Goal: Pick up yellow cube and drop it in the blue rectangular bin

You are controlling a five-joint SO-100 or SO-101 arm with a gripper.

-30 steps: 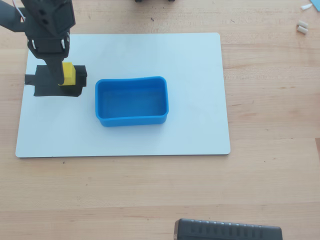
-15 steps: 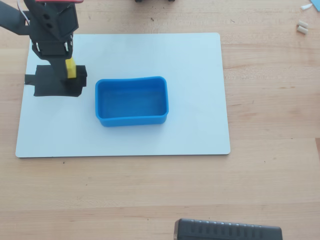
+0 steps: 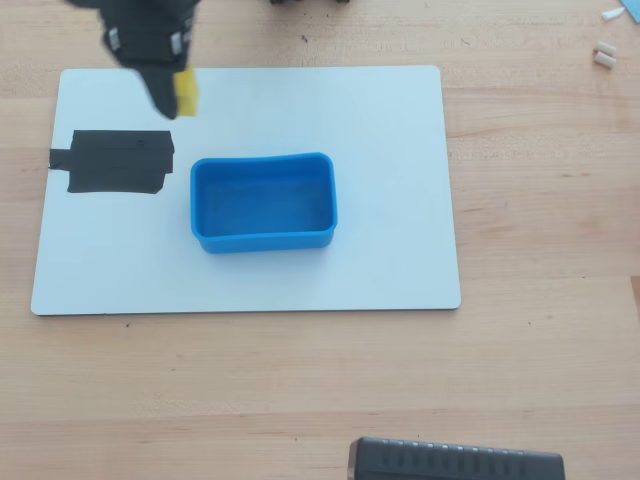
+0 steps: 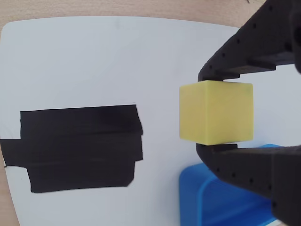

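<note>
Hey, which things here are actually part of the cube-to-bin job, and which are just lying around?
Part of the job:
- yellow cube, held in the tool
- blue rectangular bin

Just lying about:
- black tape patch on the white board
- small white bits on the table
- dark ridged object at the bottom edge

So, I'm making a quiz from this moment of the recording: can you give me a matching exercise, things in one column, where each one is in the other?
Things:
1. yellow cube
2. blue rectangular bin
3. black tape patch
4. white board

Places:
A. stuck to the board, left of the bin in the overhead view
B. flat on the wooden table
C. clamped in the gripper, off the board
D. empty, near the board's middle

Pairs: 1-C, 2-D, 3-A, 4-B
</note>
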